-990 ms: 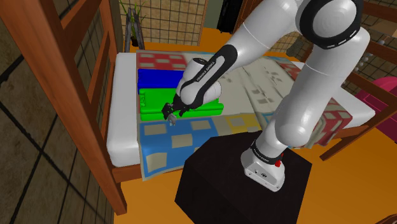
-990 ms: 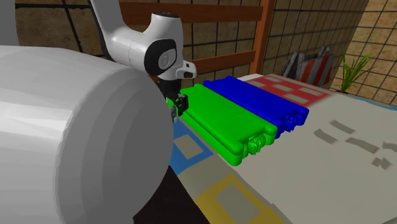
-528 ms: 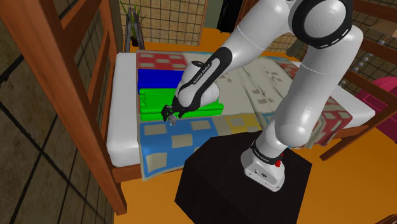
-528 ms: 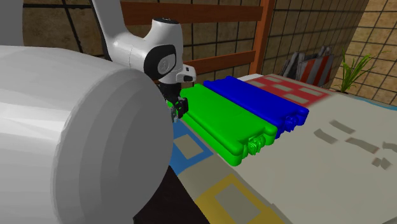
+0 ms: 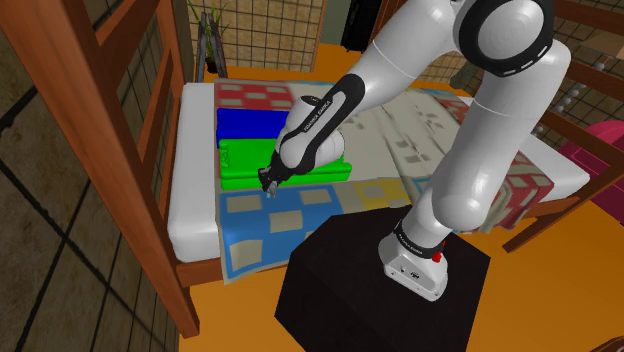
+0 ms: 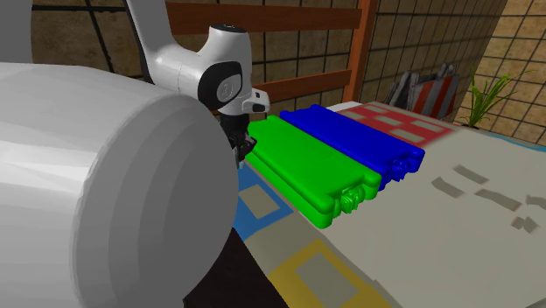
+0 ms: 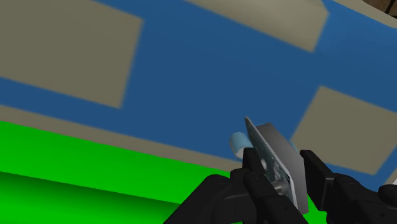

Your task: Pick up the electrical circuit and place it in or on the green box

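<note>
Smooth green box point(image 5: 240, 160), matt patchwork cloth point(image 5: 252, 232)

A blue box point(image 5: 245, 123) lies on the patchwork quilt point(image 5: 270, 215) — a potted plant point(image 6: 484, 94), perhaps, beyond.

wrist: circuit board point(image 7: 272, 156), we lose its lower end between the fingers of the gripper point(image 7: 284, 172) | shoulder: arm point(image 5: 318, 125) covers much of the green box point(image 5: 238, 162) | second exterior: the arm blocks our lower left

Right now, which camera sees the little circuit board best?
The wrist view: the grey circuit board is close up, clasped between the black fingers. The shoulder view gives a speck under the gripper; the second exterior view, too little to tell.
</note>
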You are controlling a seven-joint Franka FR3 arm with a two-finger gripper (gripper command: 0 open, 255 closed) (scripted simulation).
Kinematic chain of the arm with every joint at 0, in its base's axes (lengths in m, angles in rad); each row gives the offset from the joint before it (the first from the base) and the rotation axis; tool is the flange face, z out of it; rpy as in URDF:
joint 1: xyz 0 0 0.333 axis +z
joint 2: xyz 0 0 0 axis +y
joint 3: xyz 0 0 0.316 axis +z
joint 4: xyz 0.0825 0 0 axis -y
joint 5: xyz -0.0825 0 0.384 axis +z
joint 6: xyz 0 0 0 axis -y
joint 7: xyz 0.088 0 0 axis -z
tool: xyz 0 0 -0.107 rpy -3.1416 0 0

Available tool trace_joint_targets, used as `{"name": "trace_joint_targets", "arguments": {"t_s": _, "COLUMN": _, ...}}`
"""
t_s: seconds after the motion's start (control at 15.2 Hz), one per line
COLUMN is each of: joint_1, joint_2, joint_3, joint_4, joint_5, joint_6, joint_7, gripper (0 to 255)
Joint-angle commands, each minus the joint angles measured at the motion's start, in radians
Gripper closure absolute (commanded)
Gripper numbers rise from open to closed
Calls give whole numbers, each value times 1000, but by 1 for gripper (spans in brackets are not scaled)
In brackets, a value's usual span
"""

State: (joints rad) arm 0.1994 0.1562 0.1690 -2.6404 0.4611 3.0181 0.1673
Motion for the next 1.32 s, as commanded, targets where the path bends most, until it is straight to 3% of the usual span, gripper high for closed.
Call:
{"name": "trace_joint_targets", "arguments": {"t_s": 0.0, "joint_1": 0, "joint_2": 0, "joint_3": 0, "joint_4": -1, "joint_5": 0, "joint_6": 0, "joint_7": 0, "gripper": 255}}
{"name": "trace_joint_targets", "arguments": {"t_s": 0.2, "joint_1": 0, "joint_2": 1, "joint_3": 0, "joint_4": 0, "joint_5": 0, "joint_6": -1, "joint_7": 0, "gripper": 255}}
{"name": "trace_joint_targets", "arguments": {"t_s": 0.59, "joint_1": 24, "joint_2": -101, "joint_3": -42, "joint_4": -14, "joint_5": -85, "joint_6": -89, "joint_7": 78, "gripper": 255}}
{"name": "trace_joint_targets", "arguments": {"t_s": 1.25, "joint_1": 12, "joint_2": -253, "joint_3": -52, "joint_4": -10, "joint_5": -178, "joint_6": -245, "joint_7": 164, "gripper": 255}}
